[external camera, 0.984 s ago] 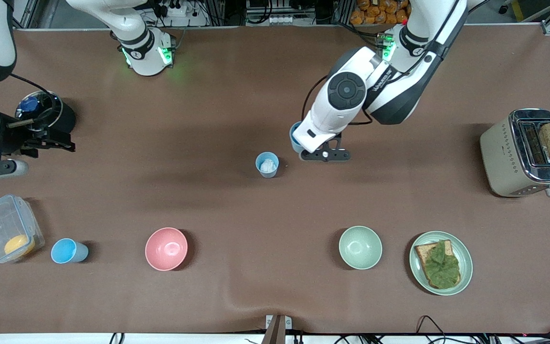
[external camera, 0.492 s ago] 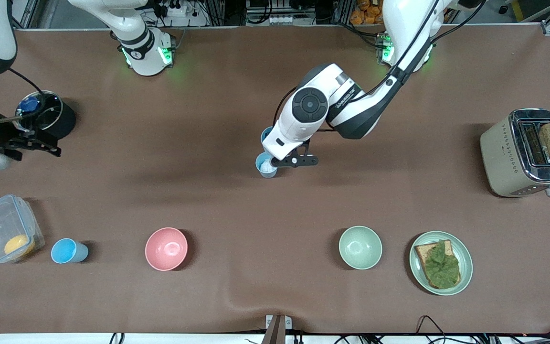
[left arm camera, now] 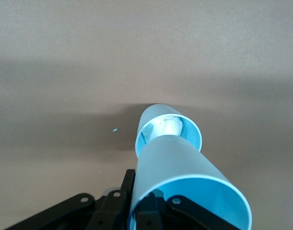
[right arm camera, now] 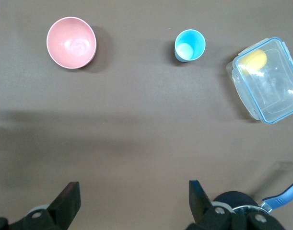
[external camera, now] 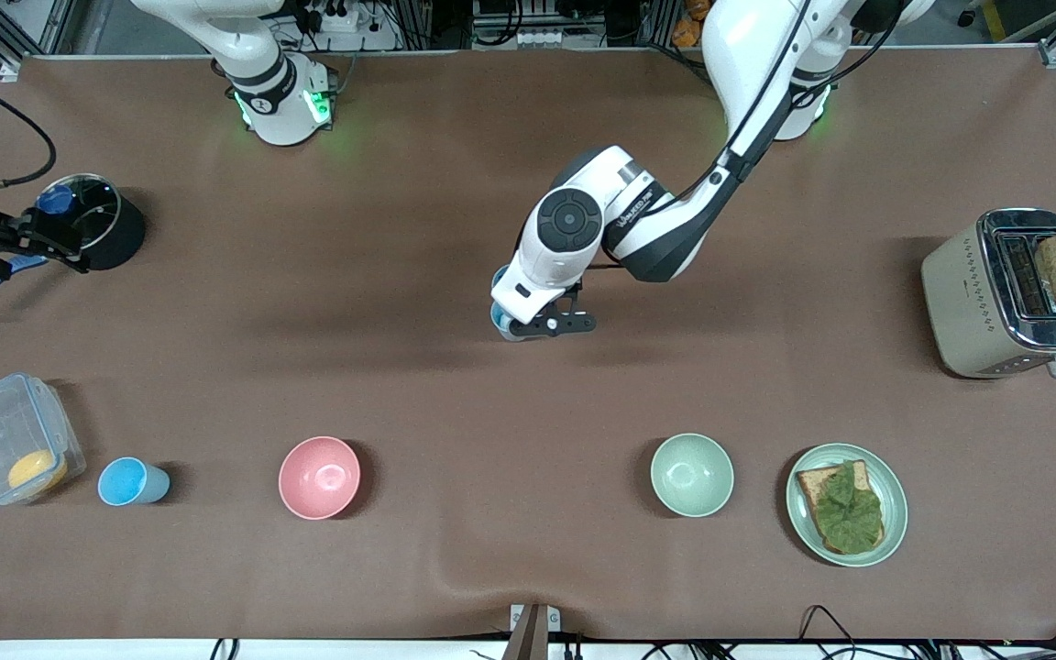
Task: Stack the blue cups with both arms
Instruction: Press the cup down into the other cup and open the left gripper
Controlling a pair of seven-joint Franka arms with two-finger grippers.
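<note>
**Mia:** Two blue cups are meeting in the middle of the table [external camera: 216,367], well away from the toaster [external camera: 1009,293]. The left gripper [left arm camera: 136,213] is squeezing the brighter cup [left arm camera: 184,177] and holding it tilted right over the paler cup [left arm camera: 168,129].

**Ben:** What should it be doing now?

**Mia:** I think it should be straightening the cup, lining up the bottom with the open mouth, then going down slowly so nothing tips.

**Ben:** Can you see that from the front?

**Mia:** No. The arm is hiding both cups there. Only the left wrist view is showing the white stuff inside the paler one.

**Ben:** And the right gripper [right arm camera: 132,201]?

**Mia:** It is waiting with its fingers spread wide and holding nothing, over the table's right-arm end, far from the toaster. Its view is showing a third blue cup [right arm camera: 189,45] between the pink bowl [right arm camera: 71,43] and the clear box [right arm camera: 266,79].
</note>
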